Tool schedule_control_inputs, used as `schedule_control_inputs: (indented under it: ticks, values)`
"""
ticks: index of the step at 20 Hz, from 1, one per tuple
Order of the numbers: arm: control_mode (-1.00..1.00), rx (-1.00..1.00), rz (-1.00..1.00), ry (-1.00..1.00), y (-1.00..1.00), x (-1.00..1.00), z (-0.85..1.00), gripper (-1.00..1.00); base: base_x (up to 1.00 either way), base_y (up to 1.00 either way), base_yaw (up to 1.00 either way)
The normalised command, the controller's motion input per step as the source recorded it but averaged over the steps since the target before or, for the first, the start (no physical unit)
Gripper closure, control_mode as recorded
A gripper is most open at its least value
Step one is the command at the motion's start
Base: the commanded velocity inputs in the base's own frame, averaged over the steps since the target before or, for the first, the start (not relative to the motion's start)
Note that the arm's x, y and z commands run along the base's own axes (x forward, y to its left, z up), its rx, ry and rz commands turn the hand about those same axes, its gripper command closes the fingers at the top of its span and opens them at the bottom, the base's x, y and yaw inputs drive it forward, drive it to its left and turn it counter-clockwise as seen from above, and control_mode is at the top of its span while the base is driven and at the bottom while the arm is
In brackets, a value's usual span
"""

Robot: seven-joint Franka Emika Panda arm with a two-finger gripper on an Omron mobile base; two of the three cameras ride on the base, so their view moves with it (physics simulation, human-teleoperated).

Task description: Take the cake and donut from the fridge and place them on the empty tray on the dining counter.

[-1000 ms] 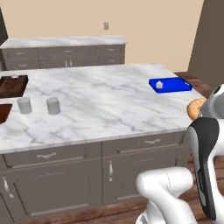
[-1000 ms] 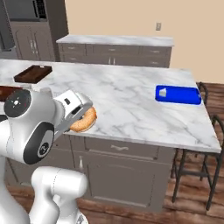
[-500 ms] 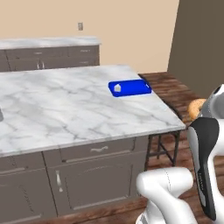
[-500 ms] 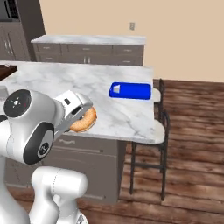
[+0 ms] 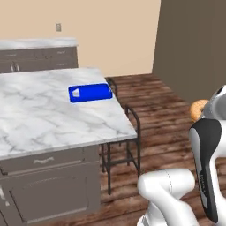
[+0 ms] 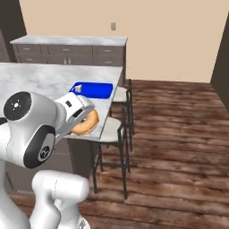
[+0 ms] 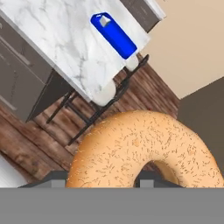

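- The donut [image 7: 139,151] sits clamped in the gripper [image 6: 82,117], carried off the floor beside the dining counter [image 5: 39,119].
- The blue tray [image 5: 90,92], cake [image 5: 76,93] at one end, lies near the counter's corner.
- Risk: a late release would drop the donut over the edge.

A glossy white arm [image 6: 38,134] is seen, with rounded segments, dark grey joints (one cap bears a small round mark).
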Motion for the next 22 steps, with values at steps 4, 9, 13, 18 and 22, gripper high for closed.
schedule_control_inputs:
  ticks: [4, 9, 13, 18, 22]
  values:
    - [1.0, 0.0, 0.0, 0.0, 0.0, 0.0, 0.0, 1.0, 0.04, -1.0, 0.0]
    - [1.0, 0.0, 0.0, 0.0, 0.0, 0.0, 0.0, 1.0, 0.28, -1.0, 0.04]
    - [1.0, 0.0, 0.0, 0.0, 0.0, 0.0, 0.0, 1.0, 0.83, -0.95, 0.1]
    - [1.0, 0.0, 0.0, 0.0, 0.0, 0.0, 0.0, 1.0, 1.0, -0.51, 0.05]
    - [1.0, 0.0, 0.0, 0.0, 0.0, 0.0, 0.0, 1.0, 1.0, -0.03, 0.21]
